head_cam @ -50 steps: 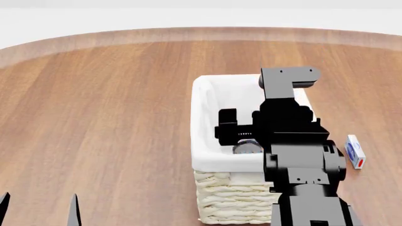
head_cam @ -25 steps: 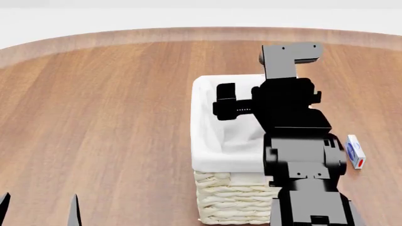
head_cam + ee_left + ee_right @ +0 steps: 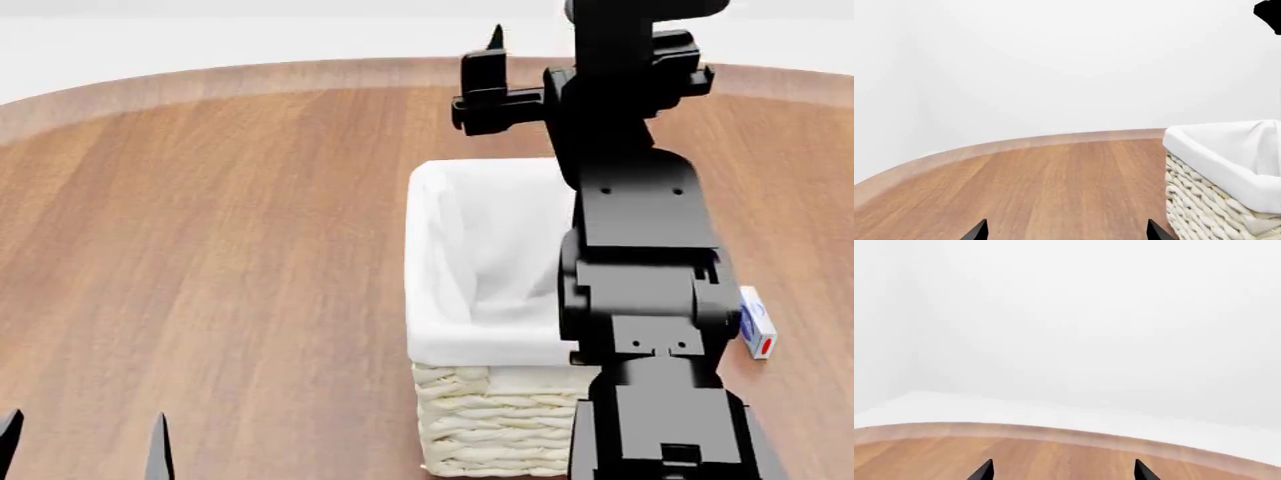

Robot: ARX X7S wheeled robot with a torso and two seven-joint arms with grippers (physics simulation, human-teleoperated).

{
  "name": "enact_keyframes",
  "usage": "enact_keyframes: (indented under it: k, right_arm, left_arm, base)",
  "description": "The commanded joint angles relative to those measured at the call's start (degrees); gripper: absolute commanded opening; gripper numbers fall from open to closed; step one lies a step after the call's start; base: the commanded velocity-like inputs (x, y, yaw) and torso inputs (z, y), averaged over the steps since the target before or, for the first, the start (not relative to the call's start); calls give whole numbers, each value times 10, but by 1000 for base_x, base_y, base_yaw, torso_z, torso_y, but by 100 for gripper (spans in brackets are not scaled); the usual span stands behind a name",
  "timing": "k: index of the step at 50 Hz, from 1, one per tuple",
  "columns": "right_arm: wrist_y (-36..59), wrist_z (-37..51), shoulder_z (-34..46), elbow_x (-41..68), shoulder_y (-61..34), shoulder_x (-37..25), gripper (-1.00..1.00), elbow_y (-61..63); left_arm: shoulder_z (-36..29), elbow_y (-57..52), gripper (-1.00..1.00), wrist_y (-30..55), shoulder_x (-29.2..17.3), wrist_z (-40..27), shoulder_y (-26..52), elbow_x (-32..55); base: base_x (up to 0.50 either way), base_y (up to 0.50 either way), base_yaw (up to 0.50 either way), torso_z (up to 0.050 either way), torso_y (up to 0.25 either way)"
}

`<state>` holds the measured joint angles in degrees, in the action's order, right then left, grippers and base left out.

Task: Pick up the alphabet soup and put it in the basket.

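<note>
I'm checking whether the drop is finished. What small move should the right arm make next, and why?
Probably retract toward rest. The right gripper is open, empty and raised well above the basket. No alphabet soup shows outside it, though the arm hides part of the interior.

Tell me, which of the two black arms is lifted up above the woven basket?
The right end effector, raised beyond the cream woven basket with white lining. The left end effector sits low, only its fingertips showing.

A cream woven rectangular basket point(image 3: 494, 425) with white cloth lining stands on the brown wood-grain table point(image 3: 227, 260); beside the basket lies a small blue, white and red box point(image 3: 755, 322).
</note>
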<state>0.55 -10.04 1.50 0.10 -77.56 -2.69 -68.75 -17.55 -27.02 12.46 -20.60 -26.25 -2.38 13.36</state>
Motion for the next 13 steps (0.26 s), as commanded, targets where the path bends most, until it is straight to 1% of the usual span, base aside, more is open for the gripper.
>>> enact_keyframes:
  k: [1,3,5,7,9,13]
  right_arm:
    - [132,-12,-1,20,126,-7,100,383]
    - [183,-7,-8,30,163,-11,100,490]
    - [211,3,-3,23,194,-16,100,566]
    - [228,7,-4,25,209,-18,100,603]
    - [256,14,-6,27,236,-20,100,670]
    - [286,27,-6,27,262,-22,100,739]
  left_arm:
    - [-3,0,100,0,-1,-1,1,0]
    - [-3,-2,100,1,-2,-1,0,1]
    - [-3,-4,100,2,-3,-2,0,2]
    - [-4,-5,100,2,-3,-3,0,1]
    - [-5,-6,100,2,-3,-3,0,0]
    - [-5,-10,100,4,-4,-5,-1,0]
  base:
    - [0,0,0,0,0]
    - [0,0,0,0,0]
    - [0,0,0,0,0]
    - [0,0,0,0,0]
    - [0,0,0,0,0]
    - [0,0,0,0,0]
